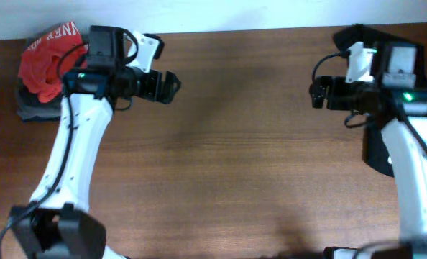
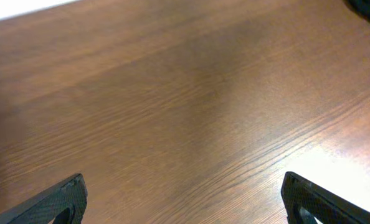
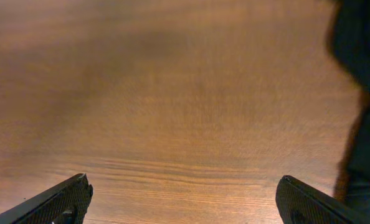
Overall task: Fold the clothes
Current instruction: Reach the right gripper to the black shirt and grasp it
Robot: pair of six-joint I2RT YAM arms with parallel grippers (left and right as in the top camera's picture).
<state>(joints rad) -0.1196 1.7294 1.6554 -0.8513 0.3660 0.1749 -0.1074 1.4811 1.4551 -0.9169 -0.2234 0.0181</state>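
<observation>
left pincer (image 1: 172, 86) hangs over the far left part of the table (image 1: 235, 158), jaws wide apart above bare wood (only grain shows between them). right pincer (image 1: 316, 92) faces it from the far right, jaws spread just as wide. black t-shirt (image 1: 375, 157) lies at the table's right edge, partly hidden beneath the right arm (image 1: 415, 180). red garment (image 1: 47, 61) sits on folded dark garments (image 1: 28, 109) in the far left corner.
</observation>
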